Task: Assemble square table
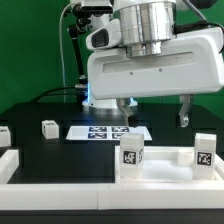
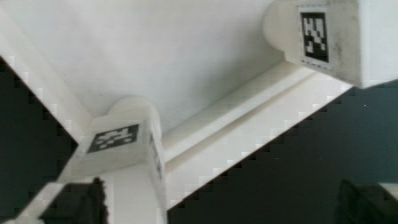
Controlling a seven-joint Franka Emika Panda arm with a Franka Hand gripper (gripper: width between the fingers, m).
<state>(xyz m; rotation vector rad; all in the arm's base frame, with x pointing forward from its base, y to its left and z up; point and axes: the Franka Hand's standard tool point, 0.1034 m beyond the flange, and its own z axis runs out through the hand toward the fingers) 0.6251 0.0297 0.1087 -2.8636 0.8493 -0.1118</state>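
A glossy white, boxy plastic gripper (image 1: 154, 118) sits under a shiny silver metal cylinder (image 1: 148, 22); black cables (image 1: 72, 40) loop at its ten o'clock, two slim grey fingers (image 1: 183, 112) at six.

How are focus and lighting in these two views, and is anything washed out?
Exterior view: the light is even; the arm, close to the lens, looks soft and slightly glossy, while the tag on the near leg reads clearly. Wrist view: soft overall; the white table top is nearly washed out, its rim shown only by faint shading, and the marker on the tagged leg is blurred.
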